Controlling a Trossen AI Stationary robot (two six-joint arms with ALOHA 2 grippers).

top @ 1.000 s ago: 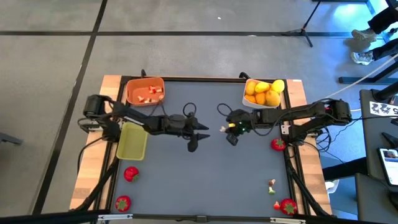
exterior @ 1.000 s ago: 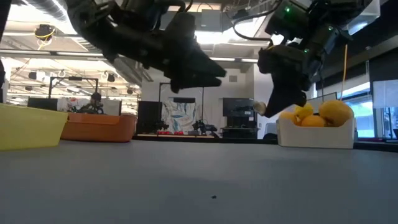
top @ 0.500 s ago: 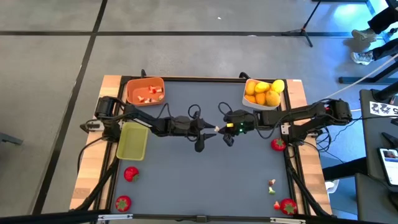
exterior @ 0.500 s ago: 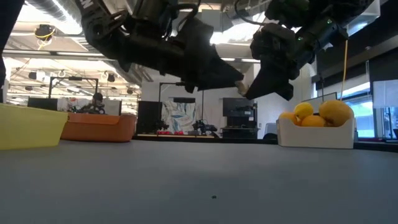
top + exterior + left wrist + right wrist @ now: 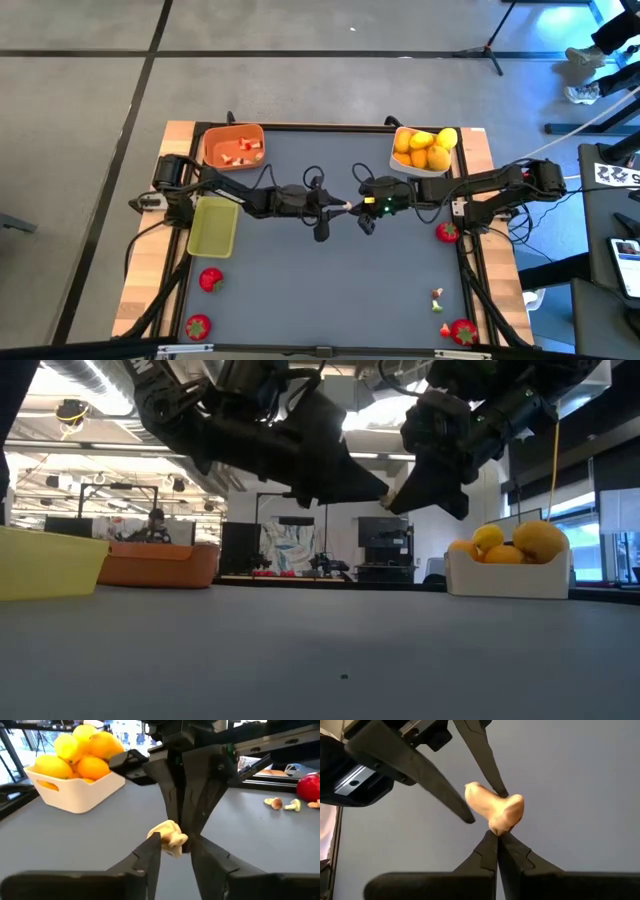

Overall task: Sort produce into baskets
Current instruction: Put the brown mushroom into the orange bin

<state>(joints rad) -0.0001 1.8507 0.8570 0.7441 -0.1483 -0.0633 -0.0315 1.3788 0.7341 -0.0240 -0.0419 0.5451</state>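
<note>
Above the middle of the table my two grippers meet tip to tip around a small pale produce bit (image 5: 167,834). My right gripper (image 5: 497,837) is shut on it. My left gripper (image 5: 173,842) has come from the opposite side and is closing its fingers on the same bit. The orange basket (image 5: 233,147) at the far left holds pale-and-red bits. The white basket (image 5: 424,150) at the far right is full of yellow and orange citrus. The yellow-green basket (image 5: 212,226) stands under my left arm. My left gripper has the pale bit between its two fingertips (image 5: 470,817), one on each side of its wider end (image 5: 159,836). The fingers come nearly level from the table's left. The bit is well clear of the table. My right gripper pinches the bit's narrow end (image 5: 498,826) at the very tips of its two fingers. They slant down from the table's right. The rest of the bit sticks out beyond the fingertips, toward my left gripper.
Red strawberries lie near the front left (image 5: 211,279) (image 5: 198,326), at the right edge (image 5: 447,232) and at the front right corner (image 5: 462,331). Three small bits (image 5: 437,298) lie near the front right. The grey mat's middle and front (image 5: 330,300) are bare.
My left gripper has moved toward the table's right until its fingertips reached the right gripper's. My right gripper has tipped its fingers up toward level and brought the pale bit a little higher and leftward. In the last half second both arms have kept still.
</note>
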